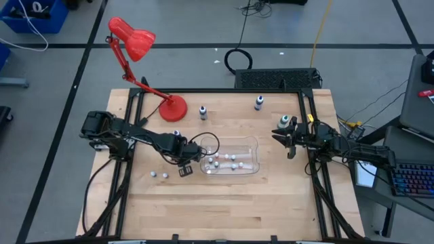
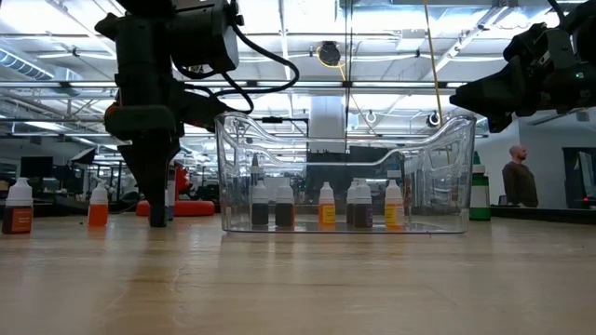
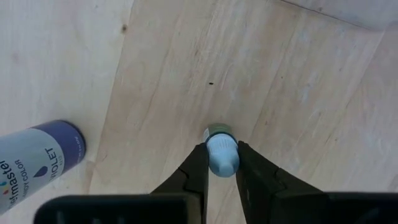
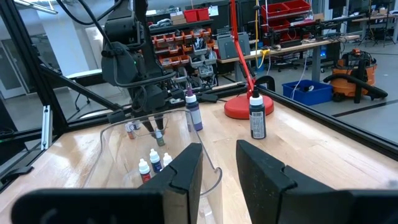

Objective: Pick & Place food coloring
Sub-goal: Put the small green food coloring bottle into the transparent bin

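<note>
Left gripper (image 3: 221,163) down on the tabletop (image 1: 224,203) beside the clear tray (image 1: 252,146), fingers clamped on a small food coloring bottle (image 3: 221,151). Right gripper (image 1: 287,139), fingers slightly apart, raised near the right edge.

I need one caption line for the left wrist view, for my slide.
Left gripper shut on a small food coloring bottle standing on the wooden table.

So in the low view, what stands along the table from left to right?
Dark bottle → orange bottle → left claw → clear tub holding small bottles → green-capped bottle.
</note>
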